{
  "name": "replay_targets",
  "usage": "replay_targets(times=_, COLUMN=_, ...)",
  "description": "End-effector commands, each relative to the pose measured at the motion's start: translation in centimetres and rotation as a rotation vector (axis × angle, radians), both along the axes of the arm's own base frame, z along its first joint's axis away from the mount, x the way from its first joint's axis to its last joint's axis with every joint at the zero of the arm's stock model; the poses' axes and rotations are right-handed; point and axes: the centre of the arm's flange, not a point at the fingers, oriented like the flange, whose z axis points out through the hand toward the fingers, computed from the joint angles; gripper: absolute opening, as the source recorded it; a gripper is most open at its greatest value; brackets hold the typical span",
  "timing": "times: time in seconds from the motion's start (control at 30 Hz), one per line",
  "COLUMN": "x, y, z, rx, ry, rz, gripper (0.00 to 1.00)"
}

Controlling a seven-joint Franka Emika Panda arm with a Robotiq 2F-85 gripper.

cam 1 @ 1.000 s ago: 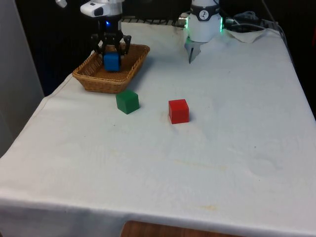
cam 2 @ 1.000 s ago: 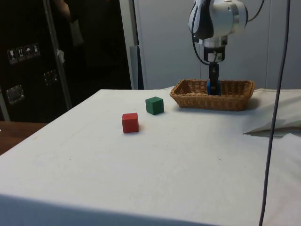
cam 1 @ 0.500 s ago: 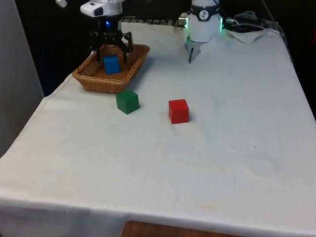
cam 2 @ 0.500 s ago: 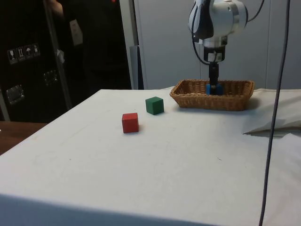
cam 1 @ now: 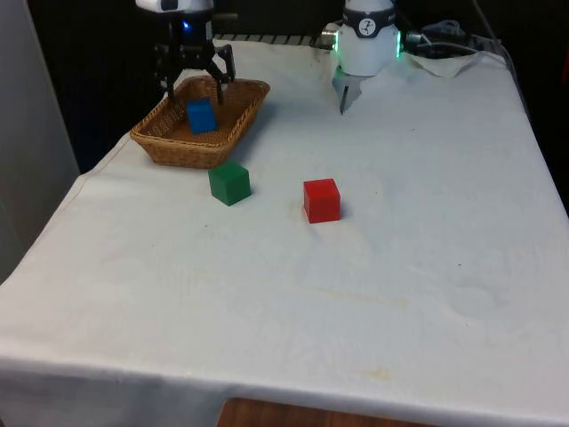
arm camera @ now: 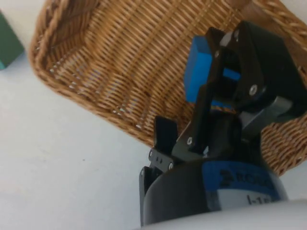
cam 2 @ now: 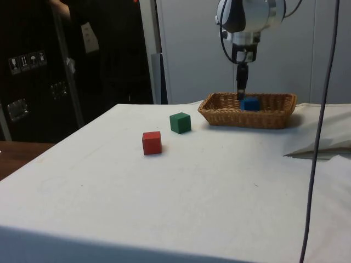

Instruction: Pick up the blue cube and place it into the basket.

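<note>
The blue cube [cam 1: 201, 116] lies inside the woven basket [cam 1: 182, 151] at the far end of the front view's left, slightly tilted on its floor. My gripper [cam 1: 196, 86] hangs open just above the basket, over the cube, with nothing between its fingers. In the side view the cube [cam 2: 250, 103] peeks over the basket wall [cam 2: 258, 118], and the gripper [cam 2: 241, 87] is a little above it and clear of it. The wrist view has the cube [arm camera: 196, 72] resting on the wicker [arm camera: 110, 72] below the spread fingers.
A green cube [cam 1: 230, 183] sits on the cloth just in front of the basket, and a red cube [cam 1: 321, 199] lies to its right in the front view. Both stand in the side view, green [cam 2: 180, 122] and red [cam 2: 152, 142]. A crumpled cloth [cam 2: 323, 143] lies beside the basket.
The gripper opened and let go of the blue cube, which dropped onto the basket floor. The gripper then rose above the basket.
</note>
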Motion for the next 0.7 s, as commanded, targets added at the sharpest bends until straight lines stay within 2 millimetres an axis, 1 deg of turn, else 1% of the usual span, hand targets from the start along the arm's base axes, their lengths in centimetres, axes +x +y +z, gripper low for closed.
replay_targets(times=0.0, x=0.2, y=0.0, z=0.2, rx=0.003, ry=-0.003, rz=0.0, gripper=1.0)
replay_targets(times=0.03, x=0.5, y=-0.3, z=0.7, rx=0.001, ry=0.006, rz=-0.001, gripper=1.0)
replay_targets(times=0.1, x=0.7, y=-0.3, z=1.0, rx=0.004, ry=0.003, rz=0.0, gripper=1.0)
replay_targets(times=0.13, x=1.1, y=-0.3, z=1.5, rx=0.009, ry=-0.005, rz=0.002, gripper=1.0)
replay_targets(times=0.3, x=2.2, y=0.0, z=2.8, rx=0.022, ry=-0.02, rz=0.006, gripper=1.0)
replay_targets(times=0.33, x=1.9, y=0.0, z=2.9, rx=0.029, ry=-0.032, rz=0.008, gripper=1.0)
replay_targets(times=0.37, x=2.6, y=0.2, z=3.1, rx=0.026, ry=-0.024, rz=0.007, gripper=1.0)
replay_targets(times=0.5, x=3.5, y=0.8, z=3.7, rx=0.031, ry=-0.034, rz=0.009, gripper=1.0)
replay_targets(times=0.57, x=4.2, y=1.4, z=3.9, rx=0.032, ry=-0.041, rz=0.013, gripper=1.0)
replay_targets(times=0.6, x=3.8, y=1.1, z=4.0, rx=0.038, ry=-0.048, rz=0.015, gripper=1.0)
replay_targets(times=0.67, x=4.7, y=1.8, z=4.0, rx=0.033, ry=-0.045, rz=0.014, gripper=1.0)
